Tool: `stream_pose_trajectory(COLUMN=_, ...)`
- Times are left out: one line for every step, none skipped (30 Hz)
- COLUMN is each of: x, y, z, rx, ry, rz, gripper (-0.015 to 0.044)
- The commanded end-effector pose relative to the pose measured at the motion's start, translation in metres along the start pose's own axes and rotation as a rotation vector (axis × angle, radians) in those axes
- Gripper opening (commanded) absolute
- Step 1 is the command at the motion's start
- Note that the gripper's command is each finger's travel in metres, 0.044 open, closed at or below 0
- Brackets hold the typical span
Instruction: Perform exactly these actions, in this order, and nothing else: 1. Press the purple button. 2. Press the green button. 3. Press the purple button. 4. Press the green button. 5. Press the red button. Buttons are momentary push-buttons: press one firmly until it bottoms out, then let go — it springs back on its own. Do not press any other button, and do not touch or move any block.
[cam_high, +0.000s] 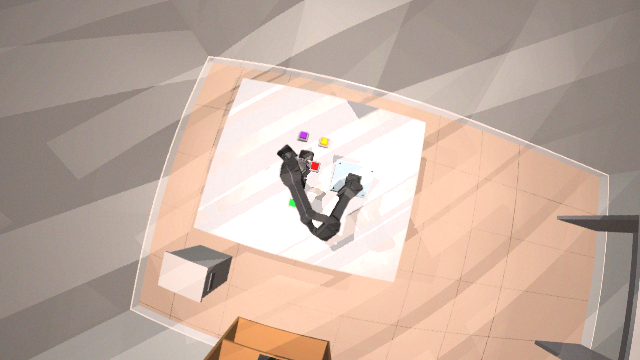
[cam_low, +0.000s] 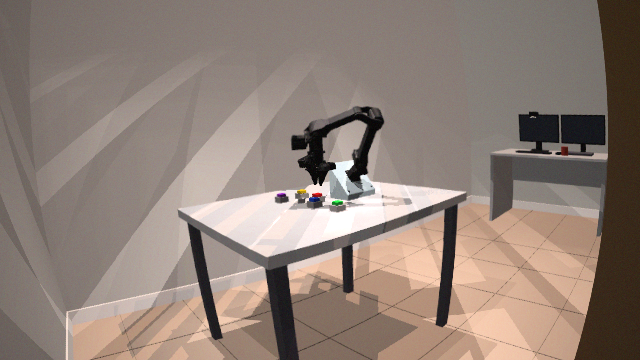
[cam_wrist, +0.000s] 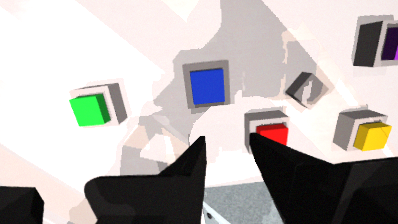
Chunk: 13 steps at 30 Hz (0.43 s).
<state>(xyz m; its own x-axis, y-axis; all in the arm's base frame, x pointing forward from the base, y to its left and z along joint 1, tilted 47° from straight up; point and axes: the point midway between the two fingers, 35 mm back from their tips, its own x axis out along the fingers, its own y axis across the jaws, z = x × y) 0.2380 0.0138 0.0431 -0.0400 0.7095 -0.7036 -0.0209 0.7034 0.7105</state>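
Red button (cam_wrist: 272, 134) is seen on the white table (cam_low: 280, 235), in a cluster with four other buttons, below and just in front of the gripper's tips.

Table: white top, dark legs; the arm's pale base (cam_low: 350, 185) is mounted toward its far side.

Arm (cam_low: 350, 125): black, arched up from the base and bent down over the button cluster.

Gripper (cam_wrist: 227, 147): held above the table, clear of the buttons in the exterior view. Fingers are parted to a moderate gap, with nothing between them. In the wrist view one fingertip (cam_wrist: 265, 150) overlaps the near edge of the red button; contact cannot be told.

Other buttons: blue button (cam_wrist: 207, 86) is beside the red one, green button (cam_wrist: 89, 110) farther out on that side, yellow button (cam_wrist: 371, 136) on the opposite side, purple button (cam_wrist: 390, 44) beyond the yellow. A small grey block (cam_wrist: 303, 88) lies tilted between the blue and purple buttons, apart from each.
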Motion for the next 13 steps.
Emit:
stream_pose_trajectory(x=-0.021, y=0.065, z=0.016, rx=-0.012, ry=-0.015, rz=0.001, gripper=0.0256)
stream_pose_trajectory(x=-0.025, y=0.084, z=0.017, rx=-0.013, ry=-0.015, rz=0.005, gripper=0.0283)
stream_pose_trajectory(x=-0.03, y=0.103, z=0.016, rx=-0.014, ry=-0.015, rz=0.01, gripper=0.0309)
stream_pose_trajectory(x=-0.034, y=0.122, z=0.013, rx=-0.015, ry=-0.014, rz=0.016, gripper=0.0335)
stream_pose_trajectory(x=-0.038, y=0.141, z=0.009, rx=-0.016, ry=-0.012, rz=0.023, gripper=0.0361)
stream_pose_trajectory(x=-0.042, y=0.157, z=0.005, rx=-0.017, ry=-0.01, rz=0.03, gripper=0.0387)
stream_pose_trajectory(x=-0.044, y=0.164, z=0.002, rx=-0.018, ry=-0.009, rz=0.033, gripper=0.04)
stream_pose_trajectory(x=-0.044, y=0.166, z=0.001, rx=-0.018, ry=-0.009, rz=0.034, gripper=0.04)
stream_pose_trajectory(x=-0.044, y=0.166, z=0.001, rx=-0.018, ry=-0.009, rz=0.034, gripper=0.04)
stream_pose_trajectory(x=-0.044, y=0.166, z=0.001, rx=-0.018, ry=-0.009, rz=0.034, gripper=0.04)
stream_pose_trajectory(x=-0.044, y=0.166, z=0.001, rx=-0.018, ry=-0.009, rz=0.034, gripper=0.04)
stream_pose_trajectory(x=-0.044, y=0.166, z=0.001, rx=-0.018, ry=-0.009, rz=0.034, gripper=0.04)
stream_pose_trajectory(x=-0.044, y=0.166, z=0.001, rx=-0.018, ry=-0.009, rz=0.034, gripper=0.04)
